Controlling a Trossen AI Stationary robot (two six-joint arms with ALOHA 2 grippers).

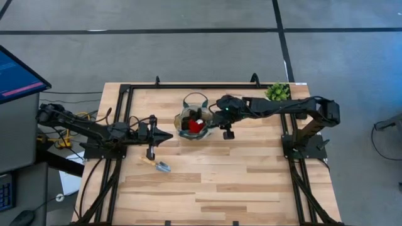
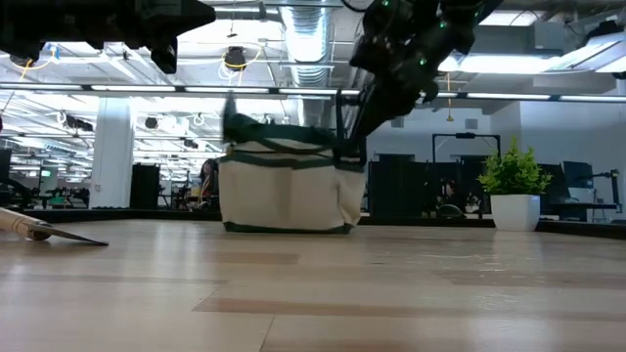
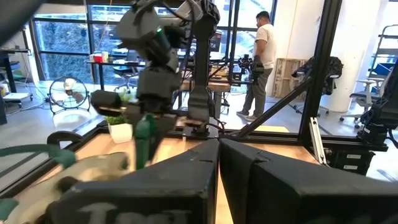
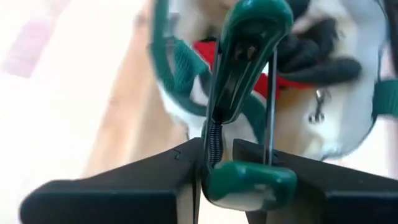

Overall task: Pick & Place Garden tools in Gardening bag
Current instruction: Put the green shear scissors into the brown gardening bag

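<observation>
The cream gardening bag [image 1: 196, 119] with dark green trim stands upright on its base at mid-table, and red and black pieces [image 4: 292, 68] lie inside it. My right gripper [image 1: 215, 117] hangs over the bag's right rim, shut on green-handled pruners [image 4: 249, 74] with a spring. In the low view the pruners [image 2: 349, 127] slant down to the bag's rim [image 2: 342, 156]. A wood-handled trowel [image 1: 157, 164] lies flat on the table near my left gripper [image 1: 167, 137], which is shut, level and holds nothing. My right gripper pinches one green handle of the pruners [image 4: 249, 182] between its two fingers. The spring [image 4: 214, 143] and the other handle [image 4: 252, 37] stick out past the fingertips. The fingers slant down from the table's right side. The pruners are lifted off the table, pointing down at the bag's opening.
A small potted plant [image 1: 277, 92] stands at the table's far right corner. A black frame [image 1: 125, 94] runs round the tabletop. Bare wood [image 1: 239, 182] lies in front of the bag. A person [image 3: 261, 62] stands in the room beyond.
</observation>
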